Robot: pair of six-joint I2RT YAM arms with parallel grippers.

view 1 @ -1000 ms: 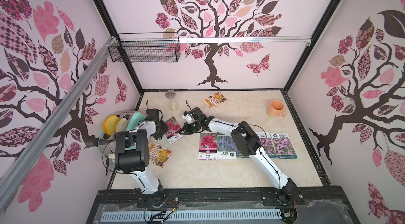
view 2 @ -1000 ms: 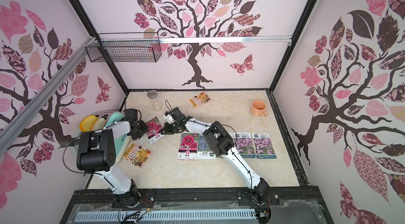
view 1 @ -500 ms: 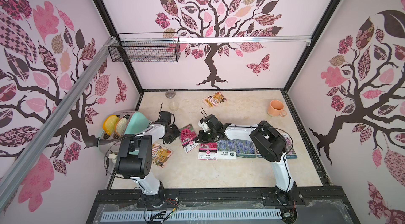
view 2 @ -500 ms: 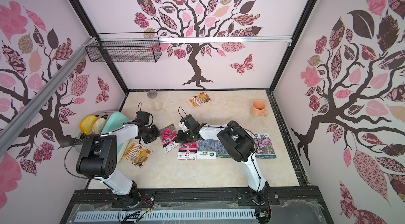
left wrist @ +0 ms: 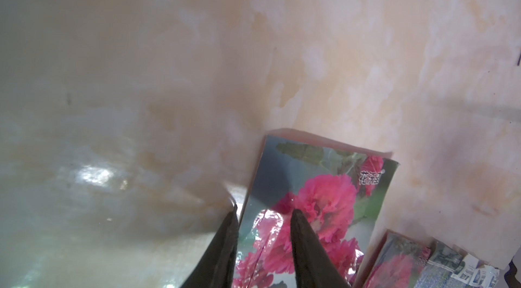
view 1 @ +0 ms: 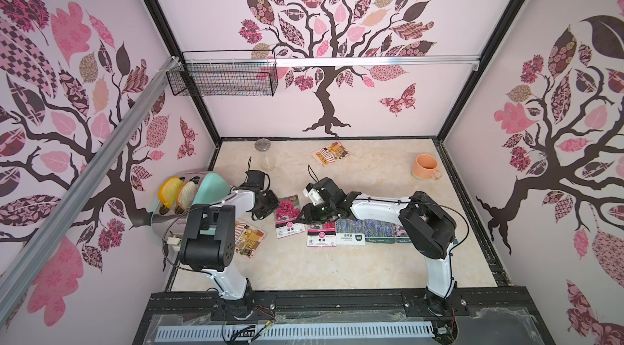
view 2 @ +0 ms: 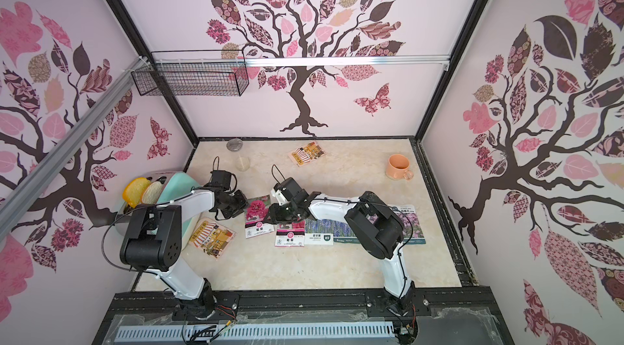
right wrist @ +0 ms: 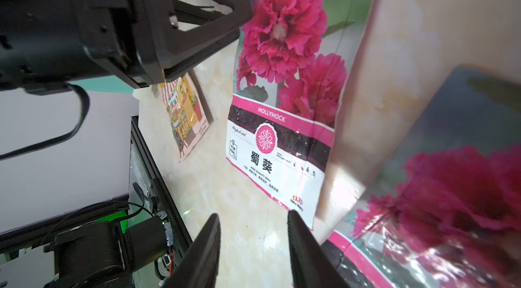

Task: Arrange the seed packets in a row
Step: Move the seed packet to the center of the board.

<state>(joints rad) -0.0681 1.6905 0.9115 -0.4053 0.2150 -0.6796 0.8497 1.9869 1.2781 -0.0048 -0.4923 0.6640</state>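
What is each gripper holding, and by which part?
Right gripper: nothing, jaws open. Left gripper straddles the red flower packet at a long edge near its top; whether clamped, cannot tell.

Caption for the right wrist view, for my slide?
Open right gripper poised over the table beside a red hollyhock seed packet.

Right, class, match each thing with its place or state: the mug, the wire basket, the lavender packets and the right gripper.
Things:
1. mug
2. wire basket
3. lavender packets
4. right gripper

Places or states:
a. lying flat, side by side
b. open, holding nothing
c. standing alone near the right wall
d. hanging on the back wall

Pairs: 1-c, 2-d, 3-a, 4-b
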